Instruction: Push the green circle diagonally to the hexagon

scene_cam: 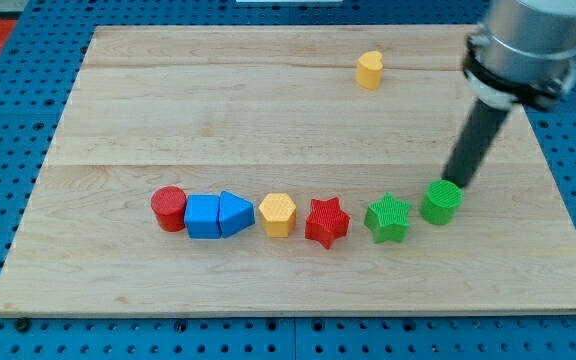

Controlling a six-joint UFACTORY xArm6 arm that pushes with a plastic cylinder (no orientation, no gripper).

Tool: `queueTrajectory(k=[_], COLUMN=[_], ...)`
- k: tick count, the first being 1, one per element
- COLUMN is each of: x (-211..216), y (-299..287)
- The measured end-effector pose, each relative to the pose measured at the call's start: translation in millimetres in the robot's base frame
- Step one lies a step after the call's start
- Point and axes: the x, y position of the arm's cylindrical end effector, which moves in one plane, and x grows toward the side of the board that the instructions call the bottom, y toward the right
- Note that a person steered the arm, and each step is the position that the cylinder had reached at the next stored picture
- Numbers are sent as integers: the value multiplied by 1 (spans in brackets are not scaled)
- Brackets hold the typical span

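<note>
Green circle (441, 202) sits toward the view's right on the wooden board (268, 100), at the right end of a curving row of blocks, just beside the green star (388, 218) on its left. We have no claw on this arm, only a straight dark rod, so nothing is gripped or held; my tip (457, 183) rests at the upper right edge of the green circle, touching it or very nearly so, though we cannot tell which. The rod slants up toward the view's top right into the arm's grey body. Along the row, moving toward the view's left from the green star, we see the red star (327, 221), then the yellow hexagon (277, 214), each a little apart from its neighbour. Further left lie a blue wedge-shaped block (235, 213) and a blue cube (202, 216), pressed against each other, with a red cylinder (169, 208) touching the cube at the row's left end. A yellow heart (369, 70) stands alone near the view's top, well apart from the others. The red star and green star lie between the green circle and the hexagon.
</note>
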Motion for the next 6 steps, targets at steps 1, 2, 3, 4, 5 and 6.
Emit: queueTrajectory(k=[1, 2, 3, 4, 5, 6], x=[19, 75, 66, 59, -2, -51], y=[37, 97, 28, -10, -67, -110])
